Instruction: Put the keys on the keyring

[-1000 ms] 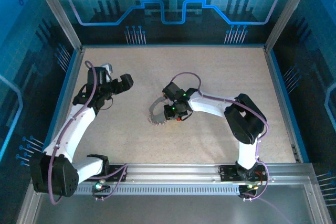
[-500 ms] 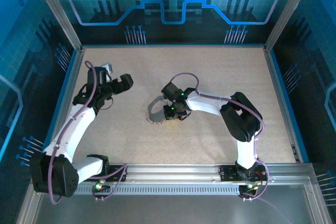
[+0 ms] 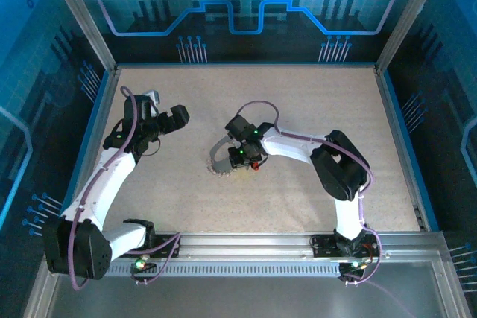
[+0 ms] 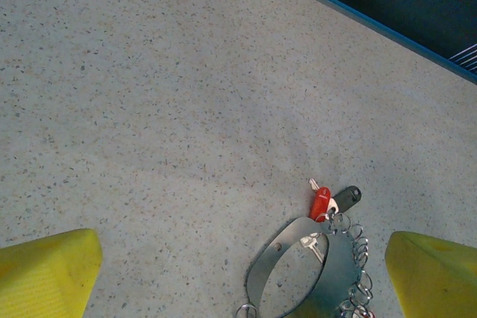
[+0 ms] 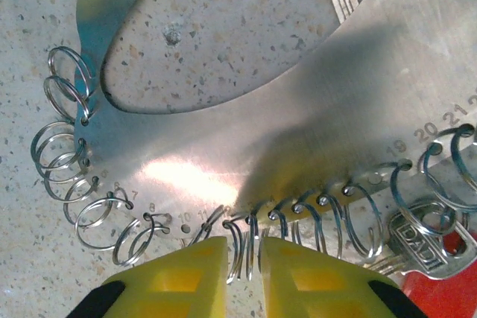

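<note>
**Overhead view.** The keyring (image 3: 218,161) lies flat on the speckled table (image 3: 313,102), near the middle and slightly left of centre. The right end effector (image 3: 237,157) is lowered over its right side. The left end effector (image 3: 177,115) is well apart from the keyring, toward the table's left edge.

**Left wrist view.** The left end effector (image 4: 240,273) is released. Its yellow fingertips (image 4: 46,272) stand wide apart at the two lower corners, with nothing between them but table and the near part of the keyring. At the far end of the keyring lie a red-headed key (image 4: 320,202) and a dark-headed key (image 4: 347,196), side by side and touching the loop. A silver key blade (image 4: 314,244) crosses the opening.

**Right wrist view.** The keyring is a flat metal band bent round an oval opening. Stamped numbers and a row of holes run along its outer edge, and most holes carry a small wire split ring (image 5: 63,147). The right end effector (image 5: 243,262) is open to a narrow slit, over the split rings on the band's near edge. At lower right, a stamped key shoulder and a red head lie among the rings; whether this key is threaded cannot be told.
</note>
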